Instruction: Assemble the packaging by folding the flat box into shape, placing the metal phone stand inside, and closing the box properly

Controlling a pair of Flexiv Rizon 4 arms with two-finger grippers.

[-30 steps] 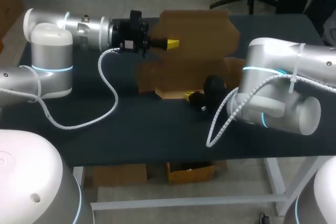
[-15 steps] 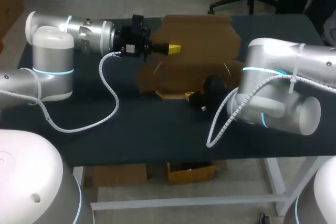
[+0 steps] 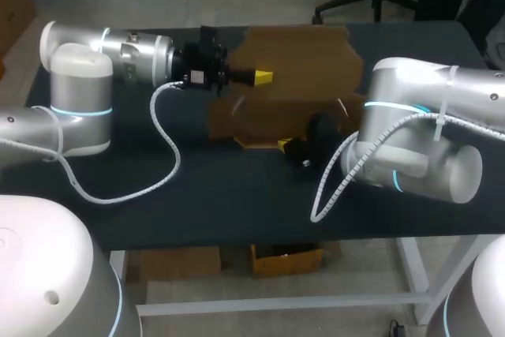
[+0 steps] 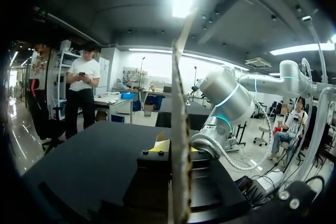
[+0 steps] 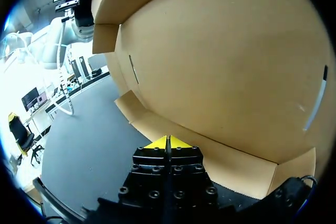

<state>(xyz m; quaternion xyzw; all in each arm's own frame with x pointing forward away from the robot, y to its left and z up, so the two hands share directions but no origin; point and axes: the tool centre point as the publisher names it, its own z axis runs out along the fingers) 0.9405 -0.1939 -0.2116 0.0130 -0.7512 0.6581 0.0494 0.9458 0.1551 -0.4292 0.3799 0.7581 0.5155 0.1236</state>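
The dark tabletop (image 3: pixel 197 195) carries the partly folded cardboard box (image 3: pixel 308 61), which stands upright between both arms. The left gripper (image 3: pixel 261 76) is clamped on an upper panel, the cardboard running edge-on between its fingers. The right gripper (image 3: pixel 284 144), fingers pressed together, meets the lower flap just ahead of it.

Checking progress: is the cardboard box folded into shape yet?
Not yet: the cardboard box is an open sheet, one panel raised, flaps spread.
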